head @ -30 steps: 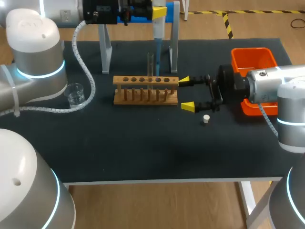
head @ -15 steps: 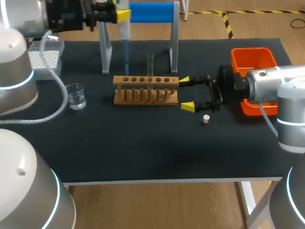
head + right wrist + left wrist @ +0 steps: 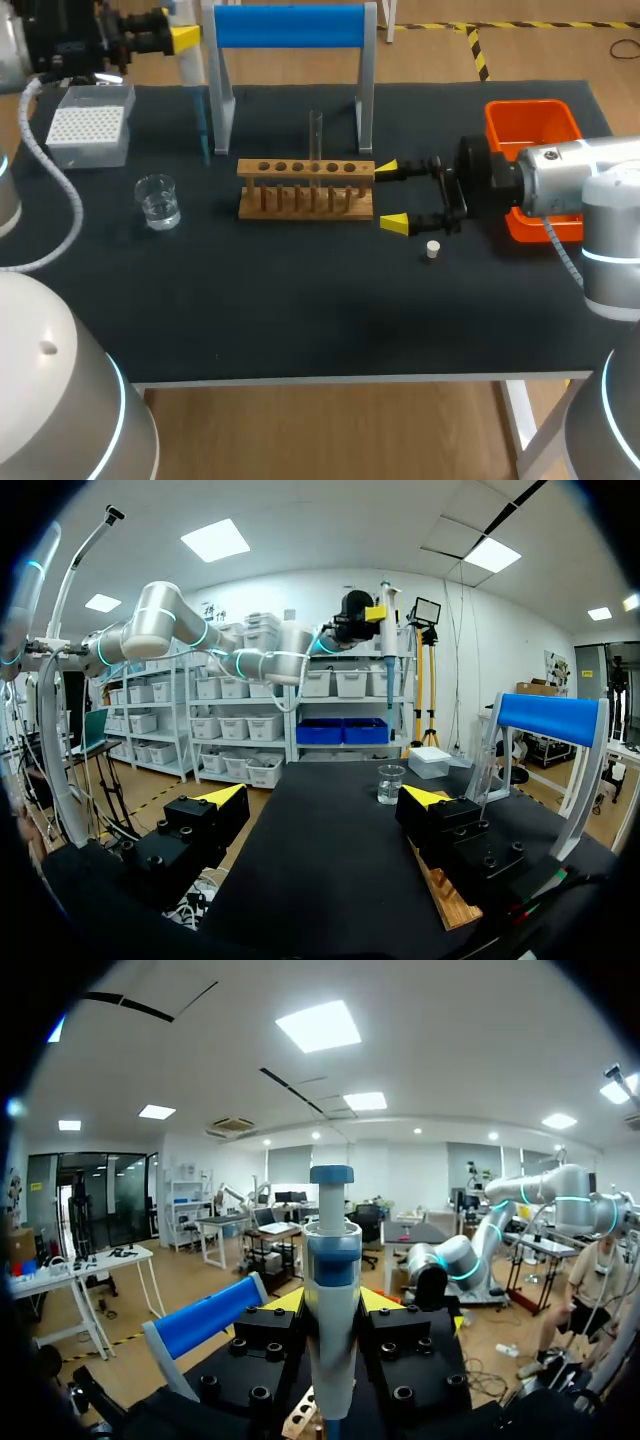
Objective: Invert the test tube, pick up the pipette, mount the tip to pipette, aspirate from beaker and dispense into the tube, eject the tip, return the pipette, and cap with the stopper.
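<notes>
My left gripper (image 3: 178, 40) is shut on the white and blue pipette (image 3: 197, 90), held upright above the table's back left, just right of the tip box (image 3: 90, 125). In the left wrist view the pipette (image 3: 332, 1300) stands clamped between the fingers of the left gripper (image 3: 332, 1308). A clear test tube (image 3: 315, 132) stands upright in the wooden rack (image 3: 305, 190). The beaker (image 3: 158, 200) holds liquid left of the rack. My right gripper (image 3: 392, 196) is open beside the rack's right end, above the white stopper (image 3: 432, 249). The right gripper (image 3: 325, 798) holds nothing.
The pipette stand (image 3: 290, 26) with a blue top bar rises behind the rack. An orange bin (image 3: 533, 125) sits at the back right, behind my right arm. From the right wrist, the beaker (image 3: 390, 783) and tip box (image 3: 430, 762) lie far ahead.
My left arm has carried the pipette leftward, from above the rack and past the stand to beside the tip box. The right arm has not moved.
</notes>
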Robot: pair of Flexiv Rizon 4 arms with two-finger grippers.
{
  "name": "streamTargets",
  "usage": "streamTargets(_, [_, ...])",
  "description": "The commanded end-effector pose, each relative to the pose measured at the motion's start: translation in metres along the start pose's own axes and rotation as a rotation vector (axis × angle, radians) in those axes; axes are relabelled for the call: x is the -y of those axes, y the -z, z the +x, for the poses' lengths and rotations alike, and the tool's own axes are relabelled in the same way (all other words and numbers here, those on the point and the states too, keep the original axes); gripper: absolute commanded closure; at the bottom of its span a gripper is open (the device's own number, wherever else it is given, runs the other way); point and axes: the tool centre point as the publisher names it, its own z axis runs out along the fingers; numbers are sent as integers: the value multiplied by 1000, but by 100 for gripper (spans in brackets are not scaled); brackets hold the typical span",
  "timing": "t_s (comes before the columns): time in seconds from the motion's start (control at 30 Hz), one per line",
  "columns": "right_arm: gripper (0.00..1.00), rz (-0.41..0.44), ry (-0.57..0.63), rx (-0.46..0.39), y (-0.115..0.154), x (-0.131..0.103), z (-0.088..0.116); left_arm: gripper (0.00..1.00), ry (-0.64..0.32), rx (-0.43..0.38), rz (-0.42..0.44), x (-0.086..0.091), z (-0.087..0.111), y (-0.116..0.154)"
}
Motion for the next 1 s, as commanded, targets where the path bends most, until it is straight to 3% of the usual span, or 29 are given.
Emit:
streamTargets(0.03, [0,2,0,0,1,-1,0,100,5,6,6,-8,-7,16])
streamTargets(0.47, [0,2,0,0,1,-1,0,100,17,61,0,-30,-39,43])
streamTargets(1.0, [0,2,0,0,1,-1,0,100,14,105,-13,-41,-58,66])
